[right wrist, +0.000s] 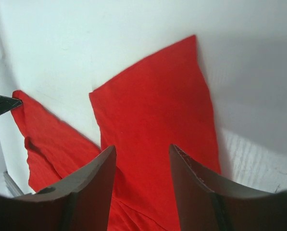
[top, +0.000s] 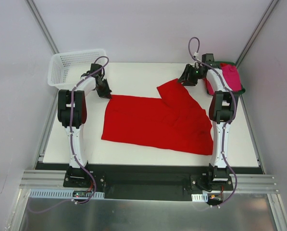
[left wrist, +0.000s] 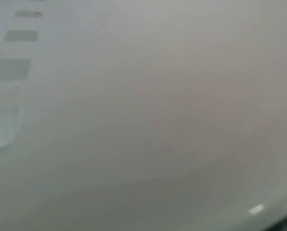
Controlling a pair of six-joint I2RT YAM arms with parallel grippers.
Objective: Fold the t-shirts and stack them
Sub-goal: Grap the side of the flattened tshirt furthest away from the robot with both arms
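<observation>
The bright red t-shirt (top: 153, 122) is being folded — right gripper (right wrist: 141, 149) held open and empty above its sleeve, left gripper (top: 105, 90) closed — an edge must be grasped next.

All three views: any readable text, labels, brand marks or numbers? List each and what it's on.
No text can be read in any view.
On the red t-shirt: none, plain cloth, no print or tag showing.
On the white mesh basket: no label visible.
On the hardware at the arm bases: any markings are too small to read.
Left wrist view: blurred, nothing legible.
</observation>
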